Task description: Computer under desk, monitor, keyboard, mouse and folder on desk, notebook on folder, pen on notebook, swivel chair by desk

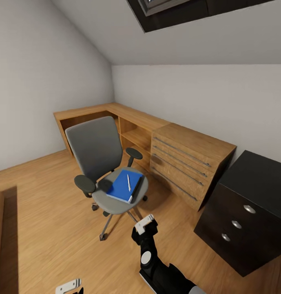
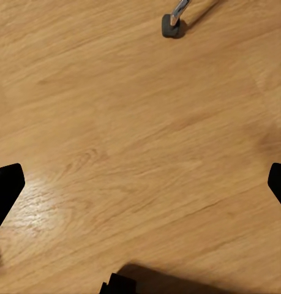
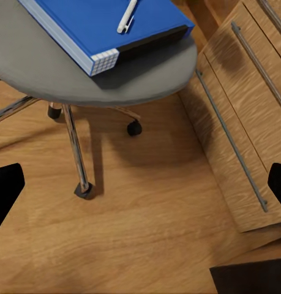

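Note:
The grey-backed swivel chair (image 1: 97, 151) stands on the wood floor, apart from the black desk (image 1: 258, 175) at the right. On its seat (image 3: 42, 73) lies the blue folder (image 1: 123, 185) (image 3: 85, 24), with the white pen (image 1: 129, 182) (image 3: 127, 15) on top. The dark notebook (image 1: 137, 188) (image 3: 153, 38) shows as a strip along the folder's edge; I cannot tell whether it lies under or beside it. My right gripper (image 1: 145, 225) (image 3: 140, 184) hangs open just in front of the seat. My left gripper (image 1: 69, 286) (image 2: 140, 184) is open over bare floor. Computer, monitor, keyboard and mouse are out of view.
A light wooden drawer cabinet (image 1: 189, 159) (image 3: 238, 104) joins low wooden shelving (image 1: 132, 126) along the walls behind the chair. The desk's drawers carry silver knobs (image 1: 249, 209). A chair caster (image 2: 172, 26) sits near my left gripper. The ceiling slopes down toward the wall behind the drawer cabinet.

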Motion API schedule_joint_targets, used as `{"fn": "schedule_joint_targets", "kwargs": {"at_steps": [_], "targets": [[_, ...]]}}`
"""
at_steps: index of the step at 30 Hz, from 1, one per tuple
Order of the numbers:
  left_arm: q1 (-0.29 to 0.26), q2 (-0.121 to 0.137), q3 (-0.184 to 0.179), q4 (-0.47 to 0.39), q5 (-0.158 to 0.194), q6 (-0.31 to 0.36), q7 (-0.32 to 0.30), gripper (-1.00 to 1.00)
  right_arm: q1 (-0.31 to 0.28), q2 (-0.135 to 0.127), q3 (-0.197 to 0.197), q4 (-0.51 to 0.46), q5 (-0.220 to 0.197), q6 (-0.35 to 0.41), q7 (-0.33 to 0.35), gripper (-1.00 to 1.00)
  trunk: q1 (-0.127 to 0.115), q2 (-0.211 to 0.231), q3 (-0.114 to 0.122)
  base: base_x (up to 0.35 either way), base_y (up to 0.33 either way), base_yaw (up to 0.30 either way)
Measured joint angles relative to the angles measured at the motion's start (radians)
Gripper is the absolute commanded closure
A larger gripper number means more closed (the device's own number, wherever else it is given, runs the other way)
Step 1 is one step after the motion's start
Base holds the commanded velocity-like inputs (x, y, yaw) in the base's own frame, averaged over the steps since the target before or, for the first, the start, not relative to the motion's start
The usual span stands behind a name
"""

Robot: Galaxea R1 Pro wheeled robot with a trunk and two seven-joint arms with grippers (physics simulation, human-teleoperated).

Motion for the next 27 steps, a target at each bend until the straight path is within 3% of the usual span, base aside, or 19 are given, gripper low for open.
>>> {"fn": "schedule_joint_targets", "kwargs": {"at_steps": [11, 17, 27], "targets": [[0.000, 0.002, 0.001, 0.000, -0.001, -0.012, 0.000, -1.00, 0.000, 0.000, -0.006, -0.006, -0.001, -0.016, 0.001, -1.00, 0.000, 0.000, 0.000, 0.000, 0.000, 0.000], [0.000, 0.002, 0.002, 0.000, -0.001, -0.012, 0.000, -1.00, 0.000, 0.000, -0.006, -0.002, 0.002, -0.115, -0.005, -1.00, 0.000, 0.000, 0.000, 0.000, 0.000, 0.229], [0.000, 0.002, 0.002, 0.000, 0.000, -0.012, 0.000, -1.00, 0.000, 0.000, -0.006, -0.002, 0.004, -0.121, -0.008, -1.00, 0.000, 0.000, -0.002, 0.000, 0.000, 0.171]]}}
